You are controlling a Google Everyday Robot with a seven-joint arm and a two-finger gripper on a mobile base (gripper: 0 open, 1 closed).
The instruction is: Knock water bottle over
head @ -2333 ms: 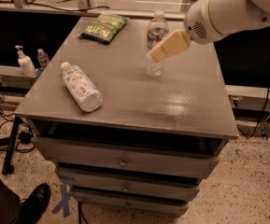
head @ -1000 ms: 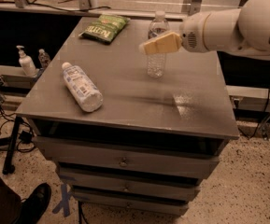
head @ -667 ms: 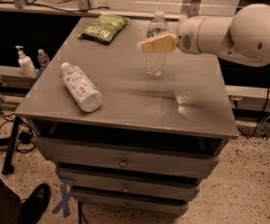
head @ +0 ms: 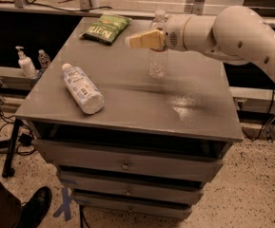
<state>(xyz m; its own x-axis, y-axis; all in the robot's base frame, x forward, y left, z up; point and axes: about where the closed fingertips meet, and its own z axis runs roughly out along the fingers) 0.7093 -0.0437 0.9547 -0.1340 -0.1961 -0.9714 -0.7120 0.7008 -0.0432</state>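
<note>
I am holding my gripper (head: 145, 40), open or closed I cannot tell, sideways across the upper part of the water bottle (head: 158, 64), which is standing upright just behind it, its long axis crosswise to my reach.

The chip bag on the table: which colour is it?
The chip bag is green, camera view; the gripper hangs before the water bottle.

Gripper (head: 132, 41) juts left from outstretched arm (head: 237, 30), seemingly level.
</note>
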